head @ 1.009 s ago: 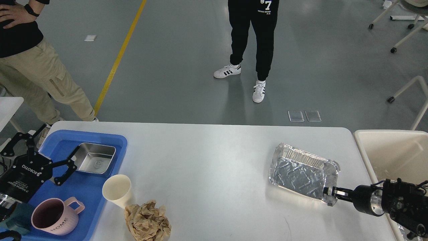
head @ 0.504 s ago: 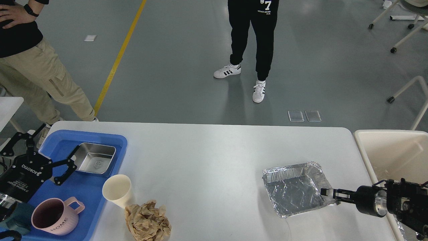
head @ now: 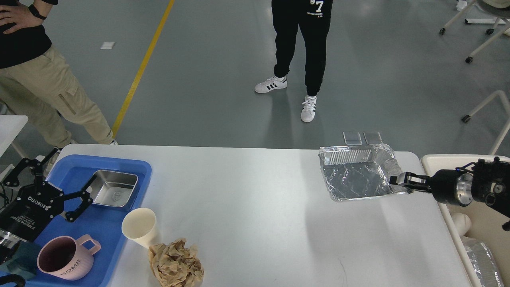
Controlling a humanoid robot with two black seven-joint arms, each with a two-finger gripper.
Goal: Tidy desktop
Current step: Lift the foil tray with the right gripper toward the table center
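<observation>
One foil tray [head: 356, 177] hangs above the desktop [head: 247, 207], its right corner pinched by the right gripper [head: 399, 181].

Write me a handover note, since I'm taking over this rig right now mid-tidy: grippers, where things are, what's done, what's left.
Right gripper: shut on the foil tray by its right rim, holding it above the desktop near the far right corner, close to the cream bin.
Left gripper: open, empty, over the blue tray.
Done: steel dish and pink mug sit in the blue tray.
Left: drop the foil tray, probably into the bin; clear the paper cup and crumpled brown paper from the desktop.
</observation>
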